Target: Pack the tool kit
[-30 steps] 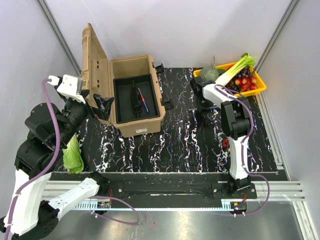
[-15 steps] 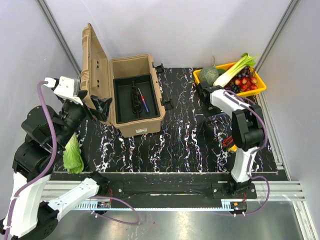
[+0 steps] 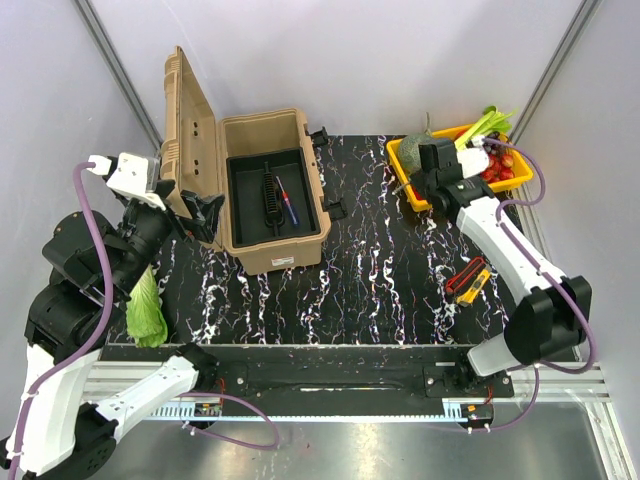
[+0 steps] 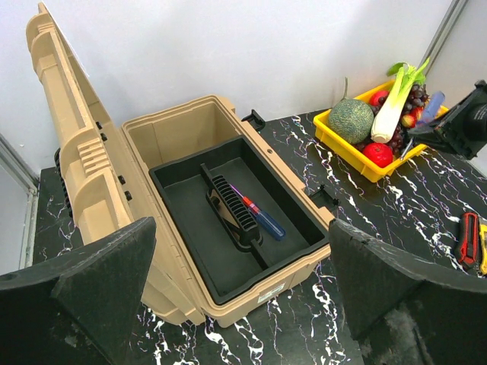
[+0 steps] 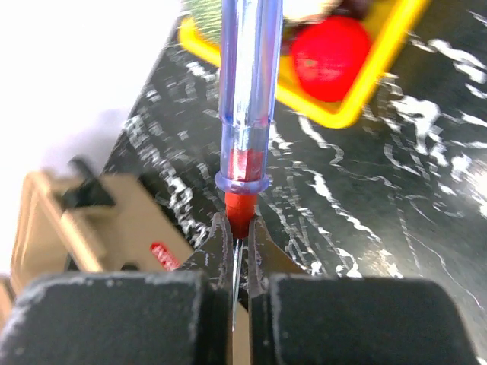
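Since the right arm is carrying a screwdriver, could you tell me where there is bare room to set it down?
Bare tabletop lies between the toolbox and the yellow tray, and in front of the toolbox. The inner tray has a bare left compartment too. Crowded: the yellow tray, and the strip left of the toolbox, with the lettuce.

Bright, even overhead light, soft shadows; top and left-wrist views sharp, right-wrist view blurred, with toolbox and tray (image 5: pixel 327 114) smeared and wall (image 5: pixel 61 61) overexposed.
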Action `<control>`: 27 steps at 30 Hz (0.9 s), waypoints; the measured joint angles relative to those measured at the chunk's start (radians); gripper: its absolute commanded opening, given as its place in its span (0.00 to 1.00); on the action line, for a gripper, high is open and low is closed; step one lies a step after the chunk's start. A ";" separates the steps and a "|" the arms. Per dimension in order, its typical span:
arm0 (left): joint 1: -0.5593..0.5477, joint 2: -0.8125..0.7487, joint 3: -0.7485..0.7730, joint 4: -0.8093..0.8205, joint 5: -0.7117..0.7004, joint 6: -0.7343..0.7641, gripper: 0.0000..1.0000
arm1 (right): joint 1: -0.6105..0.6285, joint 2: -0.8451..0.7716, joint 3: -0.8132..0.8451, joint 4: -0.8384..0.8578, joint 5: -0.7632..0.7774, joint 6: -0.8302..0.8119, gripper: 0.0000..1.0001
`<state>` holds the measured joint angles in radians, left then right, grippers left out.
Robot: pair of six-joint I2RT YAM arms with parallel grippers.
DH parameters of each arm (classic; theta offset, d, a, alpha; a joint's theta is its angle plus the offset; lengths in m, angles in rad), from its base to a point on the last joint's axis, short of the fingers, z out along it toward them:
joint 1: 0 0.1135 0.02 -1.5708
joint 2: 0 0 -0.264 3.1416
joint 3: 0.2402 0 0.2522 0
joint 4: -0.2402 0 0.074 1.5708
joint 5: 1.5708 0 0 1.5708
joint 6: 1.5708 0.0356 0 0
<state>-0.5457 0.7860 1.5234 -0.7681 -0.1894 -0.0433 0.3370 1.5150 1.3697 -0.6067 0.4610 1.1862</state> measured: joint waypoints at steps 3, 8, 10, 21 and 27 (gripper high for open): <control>0.000 0.000 -0.001 0.000 0.000 0.000 0.99 | 0.049 -0.051 -0.021 0.156 -0.061 -0.204 0.00; 0.000 -0.003 -0.008 0.002 0.000 -0.001 0.99 | 0.177 -0.038 0.036 0.317 -0.221 -0.475 0.00; 0.000 -0.004 -0.008 0.002 0.000 -0.001 0.99 | 0.219 -0.014 0.071 0.366 -0.291 -0.556 0.00; 0.000 -0.014 -0.009 0.001 0.001 -0.010 0.99 | 0.415 0.223 0.312 0.414 -0.558 -0.851 0.00; 0.000 -0.014 -0.009 0.000 0.002 -0.010 0.99 | 0.418 0.365 0.391 0.314 -0.555 -0.888 0.00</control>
<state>-0.5457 0.7719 1.5143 -0.7677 -0.1879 -0.0536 0.7555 1.8805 1.7611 -0.2932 -0.0944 0.2981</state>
